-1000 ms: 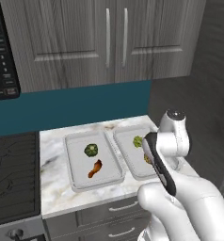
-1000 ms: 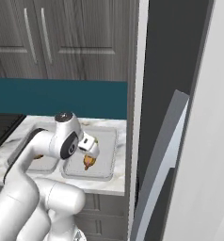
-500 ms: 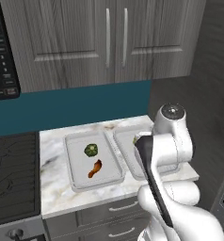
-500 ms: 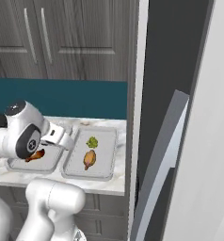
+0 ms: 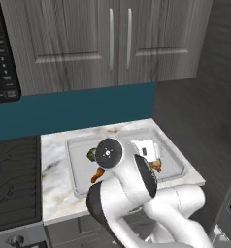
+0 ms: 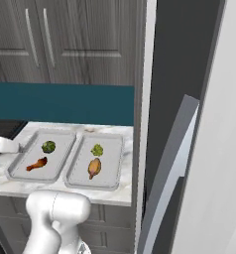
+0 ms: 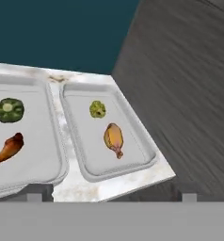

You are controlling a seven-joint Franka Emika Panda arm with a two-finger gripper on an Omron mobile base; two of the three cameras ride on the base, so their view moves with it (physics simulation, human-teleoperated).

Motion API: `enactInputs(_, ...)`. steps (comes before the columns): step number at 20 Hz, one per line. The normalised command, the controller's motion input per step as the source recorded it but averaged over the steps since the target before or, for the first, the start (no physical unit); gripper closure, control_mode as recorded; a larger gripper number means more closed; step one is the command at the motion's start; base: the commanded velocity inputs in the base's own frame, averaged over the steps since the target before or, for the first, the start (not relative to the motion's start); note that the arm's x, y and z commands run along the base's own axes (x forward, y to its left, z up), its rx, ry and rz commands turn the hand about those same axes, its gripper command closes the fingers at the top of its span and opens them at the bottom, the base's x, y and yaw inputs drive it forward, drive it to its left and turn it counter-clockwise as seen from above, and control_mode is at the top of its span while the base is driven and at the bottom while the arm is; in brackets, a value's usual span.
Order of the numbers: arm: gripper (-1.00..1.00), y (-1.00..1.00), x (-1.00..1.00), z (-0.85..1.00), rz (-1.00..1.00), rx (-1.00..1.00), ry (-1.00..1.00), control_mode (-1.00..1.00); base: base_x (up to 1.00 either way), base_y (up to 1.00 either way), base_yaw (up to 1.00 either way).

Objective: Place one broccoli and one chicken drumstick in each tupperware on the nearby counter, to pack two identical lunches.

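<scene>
Two pale grey tupperware sit side by side on the white marble counter (image 7: 81,188). The left tupperware (image 7: 55,122) holds a green broccoli (image 7: 8,109) and a brown chicken drumstick (image 7: 5,149). In the right tupperware (image 7: 132,117) lie a yellower broccoli (image 7: 98,109) and a golden drumstick (image 7: 114,139). The right base view shows the same: left tupperware (image 6: 18,171), right tupperware (image 6: 115,163), each with both foods. My gripper (image 7: 112,197) is open and empty, pulled back off the counter's front edge. In the left base view my arm hides part of both containers.
A black stovetop (image 5: 13,184) adjoins the counter on the left, with a microwave (image 5: 1,53) above it. Grey wall cabinets (image 5: 112,43) hang overhead. A tall dark panel (image 5: 200,97) borders the counter's right end, and an open door (image 6: 174,163) stands beyond it.
My arm has swung from above the right tupperware to the left and back toward the counter's front. The food in both containers has not moved.
</scene>
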Motion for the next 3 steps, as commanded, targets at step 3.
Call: enactInputs(3, -1.0, 0.91, -0.29, 0.0, 0.0, -0.25, -0.21, -1.0, 0.0, 0.0, 0.0)
